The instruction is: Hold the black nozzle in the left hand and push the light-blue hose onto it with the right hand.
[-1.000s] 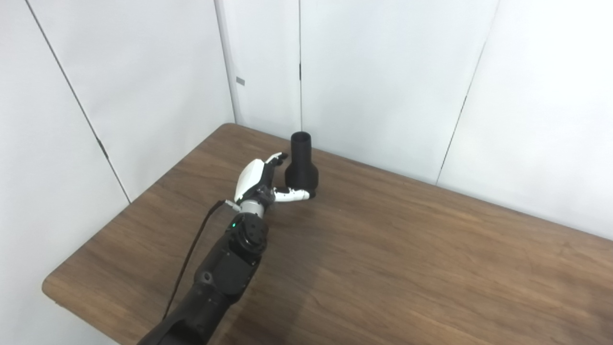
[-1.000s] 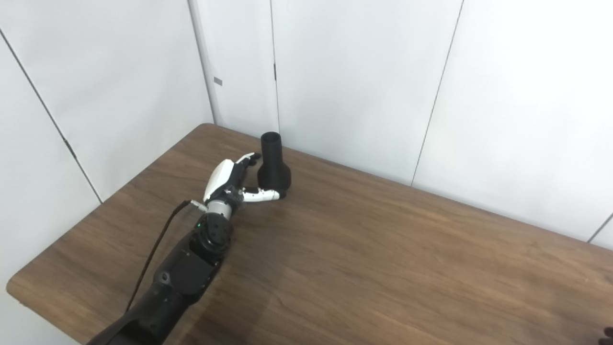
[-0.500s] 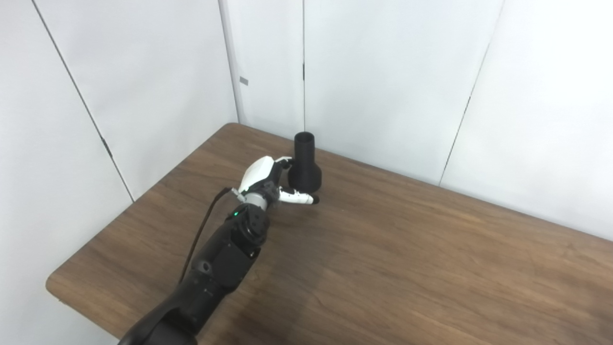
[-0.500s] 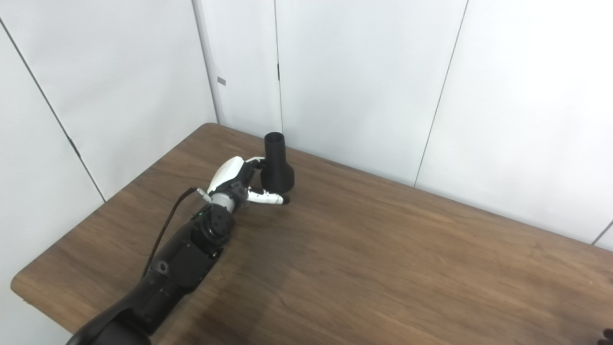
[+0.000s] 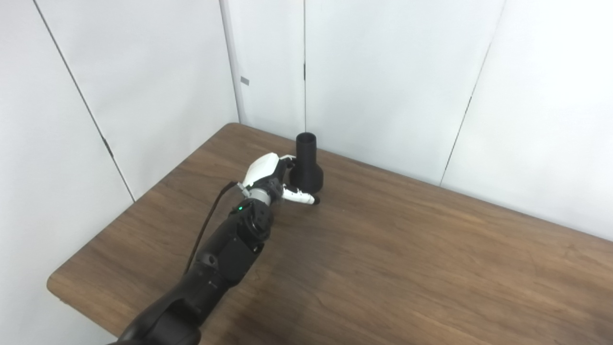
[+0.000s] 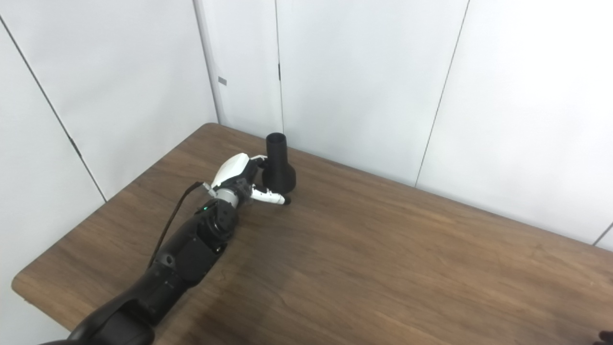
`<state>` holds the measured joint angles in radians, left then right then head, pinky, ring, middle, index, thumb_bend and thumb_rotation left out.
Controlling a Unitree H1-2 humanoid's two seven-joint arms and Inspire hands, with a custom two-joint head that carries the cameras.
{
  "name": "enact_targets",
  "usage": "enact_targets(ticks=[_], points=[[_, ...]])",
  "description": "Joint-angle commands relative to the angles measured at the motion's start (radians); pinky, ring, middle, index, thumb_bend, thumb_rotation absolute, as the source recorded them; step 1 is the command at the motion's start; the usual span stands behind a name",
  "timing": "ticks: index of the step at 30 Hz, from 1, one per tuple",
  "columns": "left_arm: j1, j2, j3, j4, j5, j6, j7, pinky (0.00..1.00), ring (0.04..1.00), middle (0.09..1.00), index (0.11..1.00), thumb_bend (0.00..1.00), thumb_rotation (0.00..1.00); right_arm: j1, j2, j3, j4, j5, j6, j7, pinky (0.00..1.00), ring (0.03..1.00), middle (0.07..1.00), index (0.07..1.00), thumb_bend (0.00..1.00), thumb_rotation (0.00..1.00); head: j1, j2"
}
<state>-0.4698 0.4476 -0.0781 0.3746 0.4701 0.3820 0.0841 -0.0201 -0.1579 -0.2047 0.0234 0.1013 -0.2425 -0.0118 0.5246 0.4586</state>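
Nozzle (image 5: 307, 164) stands upright on table (image 5: 407, 268), left hand (image 5: 272, 178) open beside it

1. A dark brown wooden table (image 5: 383, 268) with a visible grain is filling the lower part of both views, its rounded near-left corner showing.
2. White wall panels (image 5: 392, 81) are standing right behind the table's far edges, meeting in a corner.
3. Thin dark seams (image 5: 304, 67) are running between the panels.
4. Soft, even light is falling across the tabletop.
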Motion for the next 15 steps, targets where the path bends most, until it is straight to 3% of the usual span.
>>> enact_targets(ticks=[1, 11, 15], points=[[-0.041, 0.004, 0.005, 0.006, 0.012, -0.021, 0.031, 1.00, 0.903, 0.854, 0.829, 1.00, 0.27, 0.017, 0.010, 0.005, 0.001, 0.007, -0.009, 0.001, 0.40, 0.526, 0.558, 0.517, 0.97, 0.64, 0.001, 0.001], [-0.041, -0.031, -0.005, 0.065, 0.037, -0.034, 0.112, 1.00, 0.878, 0.840, 0.827, 1.00, 0.36, 0.023, 0.014, 0.006, -0.013, 0.003, 0.006, -0.004, 0.40, 0.527, 0.560, 0.517, 0.96, 0.64, -0.006, 0.005], [-0.045, -0.038, -0.011, 0.083, 0.040, -0.036, 0.120, 1.00, 0.871, 0.841, 0.835, 1.00, 0.34, 0.024, 0.016, 0.004, -0.013, 0.007, 0.002, -0.003, 0.40, 0.524, 0.557, 0.514, 0.96, 0.63, -0.007, 0.006]])
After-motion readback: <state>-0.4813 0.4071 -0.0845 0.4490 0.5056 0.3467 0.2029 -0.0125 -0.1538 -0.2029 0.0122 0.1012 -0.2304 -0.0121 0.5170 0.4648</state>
